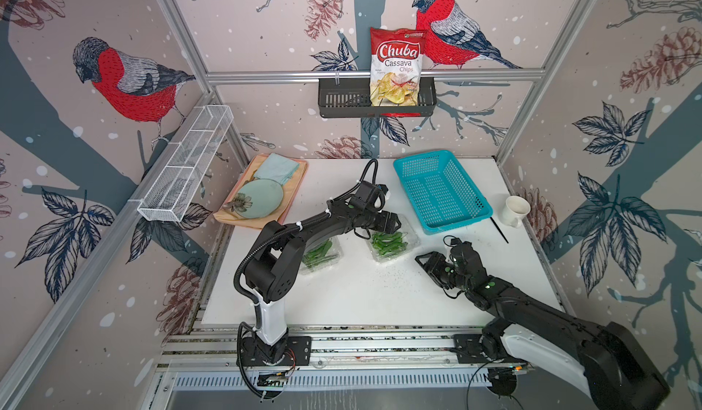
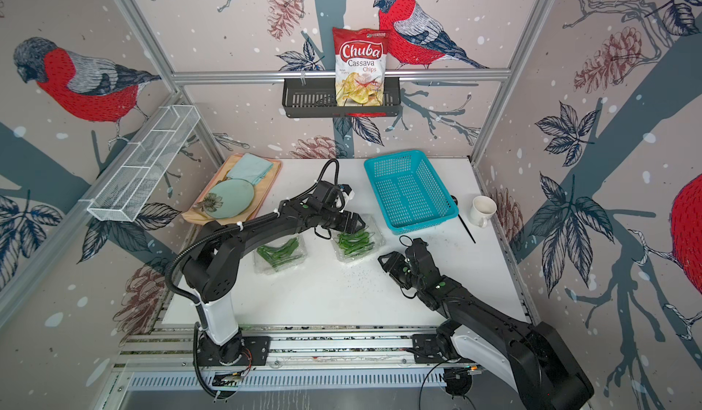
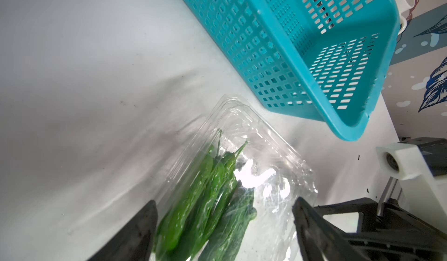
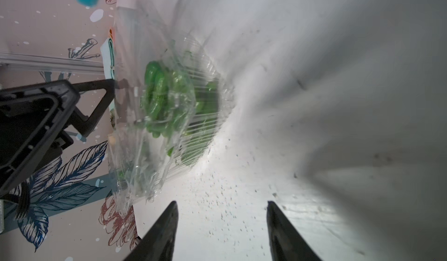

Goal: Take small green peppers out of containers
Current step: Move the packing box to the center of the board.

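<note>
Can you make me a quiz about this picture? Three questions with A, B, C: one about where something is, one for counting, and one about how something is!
1. Where is the chips bag?
A on the floor
B inside a drawer
C in the black wall basket

2. How many clear containers hold green peppers?
A one
B two
C four

3. The turquoise basket is:
A empty
B full of peppers
C upside down

Answers:
1 C, the bag stands upright in the black basket hung on the back wall.
2 B, two clear boxes show in both top views, each with peppers inside.
3 A, it sits open side up and only its bare holed floor shows.
</note>
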